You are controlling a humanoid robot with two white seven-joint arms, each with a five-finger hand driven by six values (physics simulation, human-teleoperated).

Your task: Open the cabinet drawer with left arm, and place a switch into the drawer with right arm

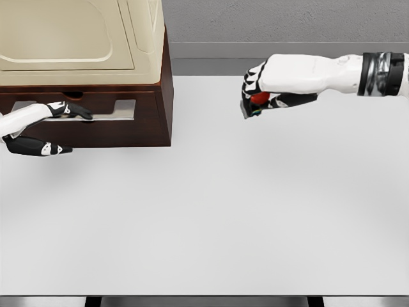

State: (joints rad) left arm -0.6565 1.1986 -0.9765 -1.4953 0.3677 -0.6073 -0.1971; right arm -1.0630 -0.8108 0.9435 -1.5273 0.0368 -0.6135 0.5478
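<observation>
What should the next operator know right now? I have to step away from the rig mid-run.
Left hand: fingers at the drawer front of the cabinet; firm grip not clear.
Right hand: in the air over the table, closed on the switch, which shows a red part.
Done: switch picked up; the drawer appears slightly pulled out.
Left: open the drawer fully, carry the switch across, release it inside.

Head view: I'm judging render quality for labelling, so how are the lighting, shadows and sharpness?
Head view: even, soft lighting with no glare on the white table; only faint shadow, under the cabinet; edges slightly smeared, so the switch in the right hand reads as a red-and-dark blob; the left hand shows clearly.
</observation>
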